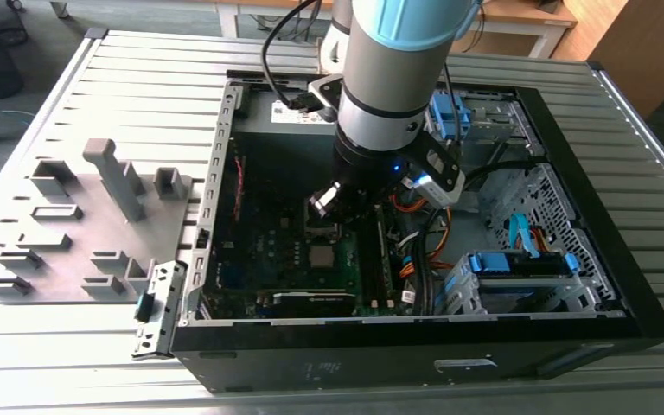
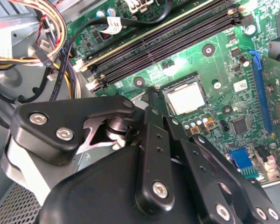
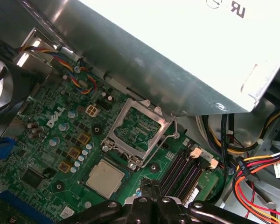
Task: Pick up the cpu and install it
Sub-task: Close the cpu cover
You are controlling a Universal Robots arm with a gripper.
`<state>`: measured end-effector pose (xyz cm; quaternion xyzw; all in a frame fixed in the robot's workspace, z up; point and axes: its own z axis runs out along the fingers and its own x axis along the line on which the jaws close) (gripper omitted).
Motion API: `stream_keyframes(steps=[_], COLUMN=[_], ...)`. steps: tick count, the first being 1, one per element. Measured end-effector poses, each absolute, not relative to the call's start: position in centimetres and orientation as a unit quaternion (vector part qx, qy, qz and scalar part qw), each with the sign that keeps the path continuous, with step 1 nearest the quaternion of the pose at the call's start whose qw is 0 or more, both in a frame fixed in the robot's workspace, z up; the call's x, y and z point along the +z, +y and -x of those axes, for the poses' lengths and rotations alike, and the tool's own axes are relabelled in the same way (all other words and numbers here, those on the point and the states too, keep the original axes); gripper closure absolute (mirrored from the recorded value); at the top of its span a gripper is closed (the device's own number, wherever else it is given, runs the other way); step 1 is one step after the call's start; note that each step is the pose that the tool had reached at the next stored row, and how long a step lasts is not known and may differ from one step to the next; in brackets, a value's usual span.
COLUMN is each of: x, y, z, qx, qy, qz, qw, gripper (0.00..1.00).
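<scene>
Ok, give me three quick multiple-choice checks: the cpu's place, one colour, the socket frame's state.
1. The cpu lies: A on the grey tray; B flat on the motherboard; C on the case floor.
2. The long expansion slot is: A blue; B red; C white.
3. The socket's metal frame is: A clamped shut; B swung open; C missing.
B: both wrist views show it seated on the board. A: the second wrist view shows blue. B: it is swung off the cpu, beside it.
</scene>
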<state>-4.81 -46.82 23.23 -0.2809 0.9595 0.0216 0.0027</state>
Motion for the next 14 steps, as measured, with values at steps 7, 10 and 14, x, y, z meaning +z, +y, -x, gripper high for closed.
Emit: stream_keyframes(steps=[7,10,14], x=[23.24,23.24,23.24], y=[-46.82,-46.82,-46.82], z=[4.81,4.81,4.81], qx=[0.022,0.022,0.022], qy=[0.959,0.957,0.957], qz=[0.282,0.289,0.291], qw=[0.003,0.002,0.002], gripper=[0.89,0.89,0.89])
